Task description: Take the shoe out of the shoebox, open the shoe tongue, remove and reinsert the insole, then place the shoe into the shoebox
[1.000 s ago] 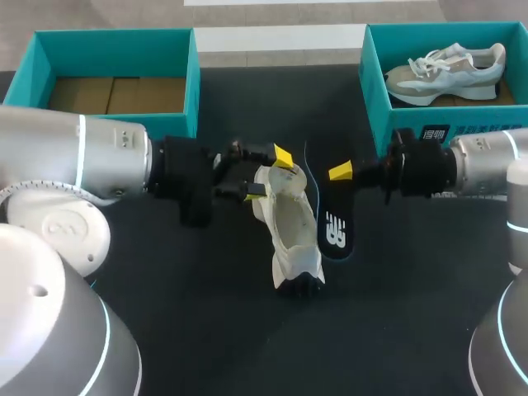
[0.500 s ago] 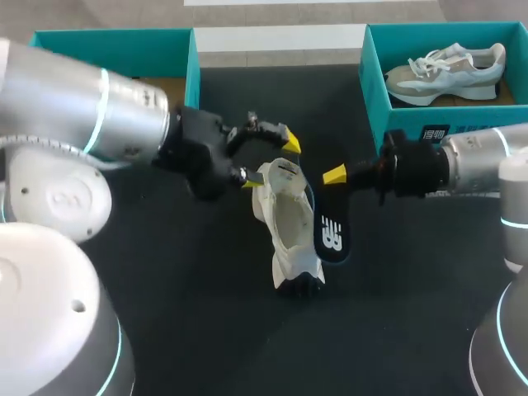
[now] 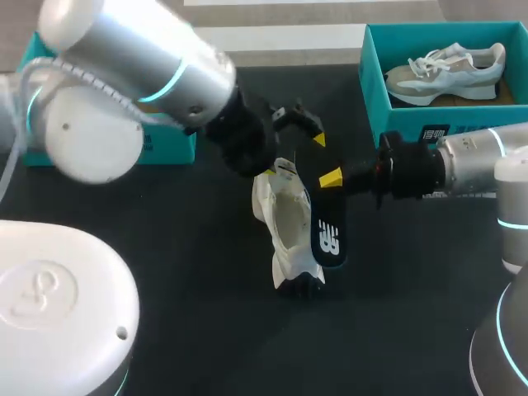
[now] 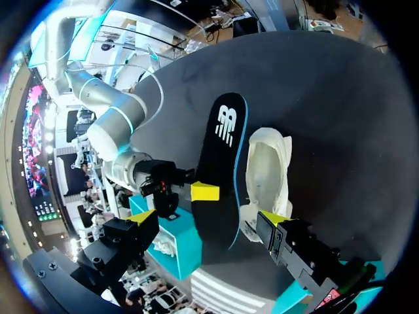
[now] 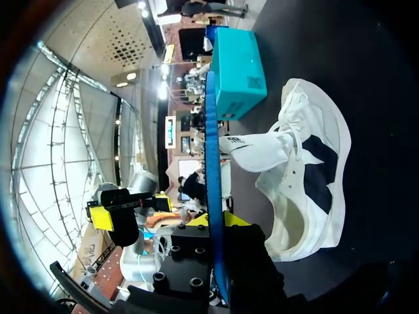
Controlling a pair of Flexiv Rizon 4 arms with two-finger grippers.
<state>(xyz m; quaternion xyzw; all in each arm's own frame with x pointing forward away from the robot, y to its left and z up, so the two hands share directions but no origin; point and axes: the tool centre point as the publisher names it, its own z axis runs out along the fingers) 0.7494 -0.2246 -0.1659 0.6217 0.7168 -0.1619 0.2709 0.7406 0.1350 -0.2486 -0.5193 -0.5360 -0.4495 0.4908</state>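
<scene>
The counter [image 3: 206,322] is a dark, matt sheet. Two teal shoeboxes stand along its far edge. The right shoebox [image 3: 371,95] holds a second shoe [image 3: 450,68], pale with white laces. The left shoebox [image 3: 172,147] is mostly hidden behind the left arm in the head view.

Near the middle of the counter lies the white shoe [image 3: 289,227], out of either box, with its opening turned up and its toe toward the far edge. The right wrist view shows the white shoe [image 5: 308,190] with dark patches on its flank and its tongue folded outward. The teal left shoebox [image 5: 239,72] stands beyond it.

The insole [image 3: 328,239] is out of the shoe. It is black with a blue rim and a white mark, and it slants just beside the shoe's right flank. The right gripper [image 3: 332,178] comes in low in front of the right shoebox. Its fingers appear to be clamped on the insole's far end, though the far finger is hidden. From that wrist, the insole [image 5: 211,144] runs edge-on as a blue line between the right gripper [image 5: 216,222] and its fingers.

The left gripper [image 3: 307,132] hangs over the shoe's far end, its fingers spread wide and holding nothing. In its own view, the left gripper [image 4: 208,219] straddles the insole [image 4: 219,170] and the shoe [image 4: 265,170] without touching them.
</scene>
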